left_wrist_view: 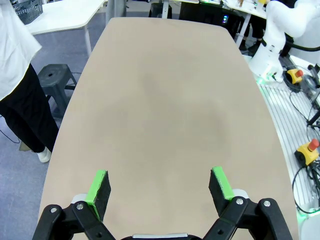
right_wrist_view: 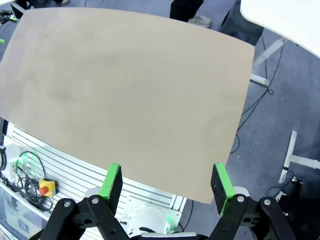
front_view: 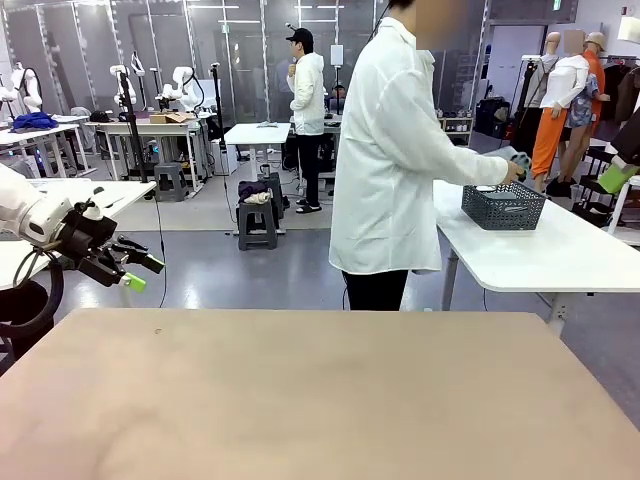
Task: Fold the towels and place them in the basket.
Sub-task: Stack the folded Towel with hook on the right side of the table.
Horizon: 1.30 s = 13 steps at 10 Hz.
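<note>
Front view: person's hand [front_view: 512,172] perhaps touches basket [front_view: 503,206].

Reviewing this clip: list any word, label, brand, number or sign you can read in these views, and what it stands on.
None can be read.
The green sign high on the far wall in the front view is too small to make out.
The basket, the beige table and both grippers bear no visible print.

A person in a white coat [front_view: 385,150] stands beyond the bare tan table [front_view: 320,400] (side on) at a white table [front_view: 560,255].
</note>
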### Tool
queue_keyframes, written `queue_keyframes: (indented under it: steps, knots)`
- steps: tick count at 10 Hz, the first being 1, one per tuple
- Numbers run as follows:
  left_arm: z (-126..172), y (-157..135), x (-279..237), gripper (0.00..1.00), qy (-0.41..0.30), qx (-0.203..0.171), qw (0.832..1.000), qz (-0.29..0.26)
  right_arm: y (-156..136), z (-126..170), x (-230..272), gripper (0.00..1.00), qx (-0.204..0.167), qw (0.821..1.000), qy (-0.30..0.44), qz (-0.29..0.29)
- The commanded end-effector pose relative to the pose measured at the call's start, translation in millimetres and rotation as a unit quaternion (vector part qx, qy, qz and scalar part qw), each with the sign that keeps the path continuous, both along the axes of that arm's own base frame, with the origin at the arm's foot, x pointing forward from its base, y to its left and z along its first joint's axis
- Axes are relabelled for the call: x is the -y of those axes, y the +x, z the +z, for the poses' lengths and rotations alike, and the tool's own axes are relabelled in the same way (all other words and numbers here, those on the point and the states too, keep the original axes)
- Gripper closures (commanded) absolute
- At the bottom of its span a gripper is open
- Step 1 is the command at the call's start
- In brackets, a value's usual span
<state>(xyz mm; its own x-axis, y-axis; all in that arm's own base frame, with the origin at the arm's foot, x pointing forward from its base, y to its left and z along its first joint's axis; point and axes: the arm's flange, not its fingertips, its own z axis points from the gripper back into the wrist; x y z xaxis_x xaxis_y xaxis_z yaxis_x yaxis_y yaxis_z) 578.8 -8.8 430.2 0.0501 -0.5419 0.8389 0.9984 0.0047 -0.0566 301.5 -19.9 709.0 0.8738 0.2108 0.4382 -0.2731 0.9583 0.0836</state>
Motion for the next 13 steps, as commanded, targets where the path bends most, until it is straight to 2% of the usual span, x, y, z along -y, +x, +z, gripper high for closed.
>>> queue_keyframes:
  steps: [1,13]
  knots:
    - [0.5,-2.6,1.0,0.0,-0.001,0.0,1.0,0.0,-0.1,2.6,-0.3,0.11,-0.007,1.0,-0.002,-0.007]
    - [0.5,-2.6,1.0,0.0,-0.001,0.0,1.0,0.0,-0.1,2.6,-0.3,0.11,-0.007,1.0,-0.002,-0.007]
